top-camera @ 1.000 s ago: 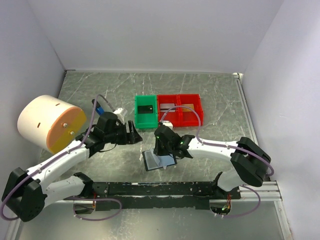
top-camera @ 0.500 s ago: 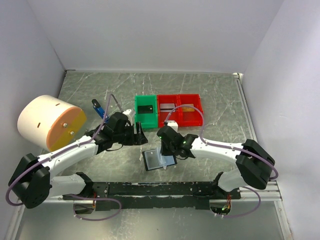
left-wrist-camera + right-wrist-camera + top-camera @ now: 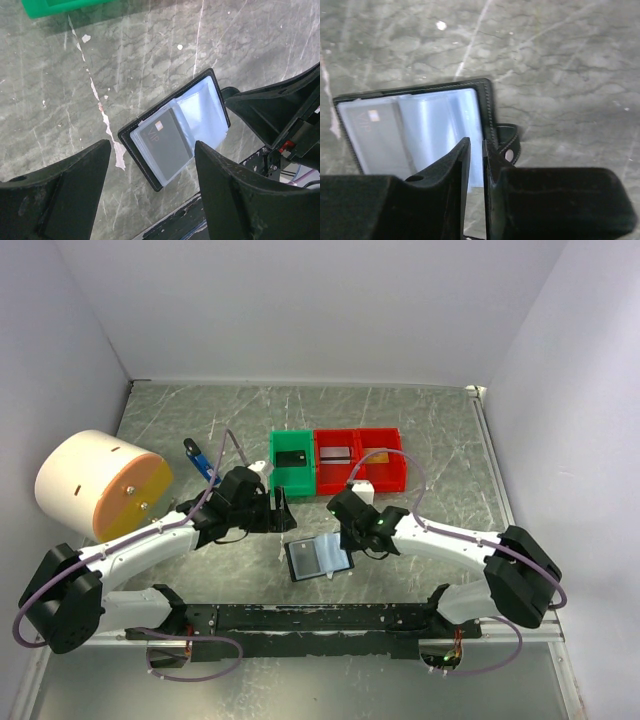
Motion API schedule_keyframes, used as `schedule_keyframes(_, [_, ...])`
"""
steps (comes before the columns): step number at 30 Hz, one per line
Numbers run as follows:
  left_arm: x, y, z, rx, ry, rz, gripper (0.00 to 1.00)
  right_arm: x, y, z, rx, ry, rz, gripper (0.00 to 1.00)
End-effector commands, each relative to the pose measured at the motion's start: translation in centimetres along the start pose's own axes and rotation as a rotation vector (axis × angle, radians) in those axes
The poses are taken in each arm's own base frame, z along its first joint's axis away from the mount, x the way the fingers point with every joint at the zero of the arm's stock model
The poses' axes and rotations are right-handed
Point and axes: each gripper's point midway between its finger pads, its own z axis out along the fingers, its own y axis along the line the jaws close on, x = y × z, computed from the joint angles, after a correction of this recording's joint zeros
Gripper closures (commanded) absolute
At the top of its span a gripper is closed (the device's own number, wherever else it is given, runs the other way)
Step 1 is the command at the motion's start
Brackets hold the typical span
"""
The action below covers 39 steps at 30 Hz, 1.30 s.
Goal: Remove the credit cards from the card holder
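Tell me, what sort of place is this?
Probably a robotics lab test bench: two white robot arms bolted to a rail at the edge of a marbled table, plain white walls boxing it in, and props like an open card holder and coloured bins laid out.

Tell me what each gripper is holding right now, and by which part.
Left gripper: nothing; open above the small black folding card holder. Right gripper: nothing; nearly shut just above what looks like a pale clear plastic sleeve at the holder's snap-side edge.
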Motion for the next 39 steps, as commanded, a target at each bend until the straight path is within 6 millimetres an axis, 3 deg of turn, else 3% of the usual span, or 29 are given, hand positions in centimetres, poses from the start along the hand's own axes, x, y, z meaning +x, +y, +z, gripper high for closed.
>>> schedule_keyframes(1, [-0.6, 0.0, 0.0, -0.022, -0.025, 0.015, 0.20, -0.2, -2.4, -0.8, 0.106, -0.012, -0.008, 0.82])
schedule_keyframes(5, [-0.8, 0.1, -0.2, -0.034, -0.035, 0.009, 0.19, -2.3, -0.5, -2.4, 0.027, -0.068, -0.002, 0.78])
schedule_keyframes(9, [-1.2, 0.5, -0.6, -0.064, -0.060, -0.007, 0.19, -3.7, 4.2, -4.2, -0.221, -0.103, 0.005, 0.69])
schedule_keyframes(13, [-2.0, 1.4, -1.7, -0.121, -0.120, -0.049, 0.18, -3.1, 7.9, -4.2, -0.375, -0.071, -0.016, 0.62])
schedule_keyframes(17, [-3.0, 2.2, -3.3, -0.169, -0.195, -0.102, 0.17, -1.0, 9.4, -2.6, -0.316, -0.014, -0.094, 0.59])
schedule_keyframes(24, [-4.0, 3.1, -5.4, -0.210, -0.291, -0.180, 0.16, 0.8, 10.7, -0.8, -0.232, 0.035, -0.203, 0.54])
schedule_keyframes(34, [-3.6, 4.0, -6.1, -0.248, -0.301, -0.193, 0.15, 2.8, 9.9, 1.4, -0.141, 0.125, -0.244, 0.42])
schedule_keyframes(39, [-3.9, 3.3, -5.8, -0.213, -0.300, -0.181, 0.15, 4.1, 8.3, 2.8, -0.058, 0.167, -0.268, 0.42])
